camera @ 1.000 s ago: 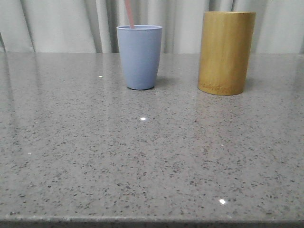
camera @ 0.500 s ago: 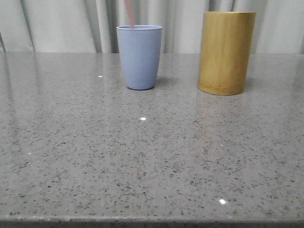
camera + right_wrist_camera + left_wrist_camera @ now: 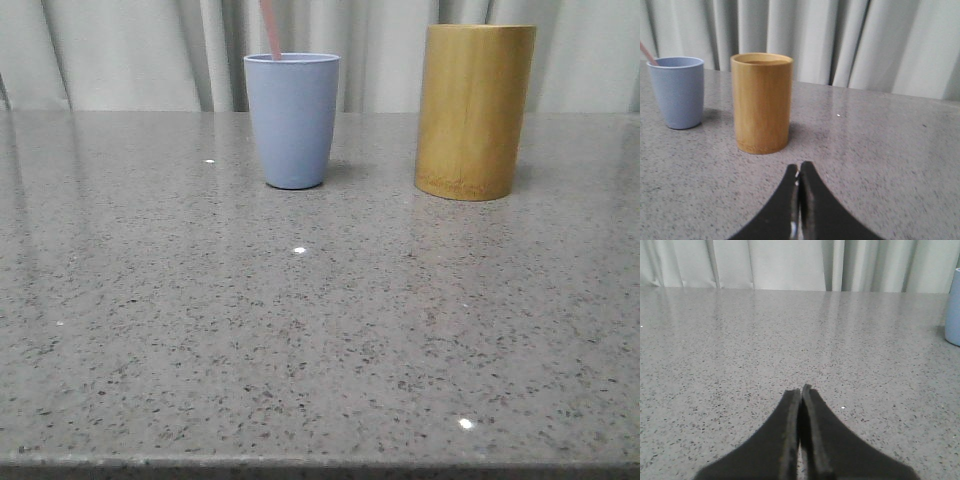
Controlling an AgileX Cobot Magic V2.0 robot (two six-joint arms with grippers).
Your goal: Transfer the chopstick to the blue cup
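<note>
My left gripper (image 3: 800, 390) has its jaws pressed together with nothing between them, low over the bare speckled table (image 3: 765, 340). Ahead of it and off to its right, well apart, I catch the edge of the blue cup (image 3: 954, 310). My right gripper (image 3: 799, 170) is likewise closed flat on nothing. Just ahead of it, slightly to its left, stands the tan bamboo holder (image 3: 762, 102), upright; farther left and a little beyond sits the blue cup, clear of the holder.

The chopstick (image 3: 271, 30) stands in the blue cup, its pink shaft rising past the rim on the cup's left side and leaning left; its lower part is hidden inside the cup. From my right wrist camera a short pink stub shows at the cup's rim.

I judge the transfer done: the stick is in the cup and both grippers are away from it. All that seems left is parking the arms.

I can read no brand, label or writing on either vessel.
</note>
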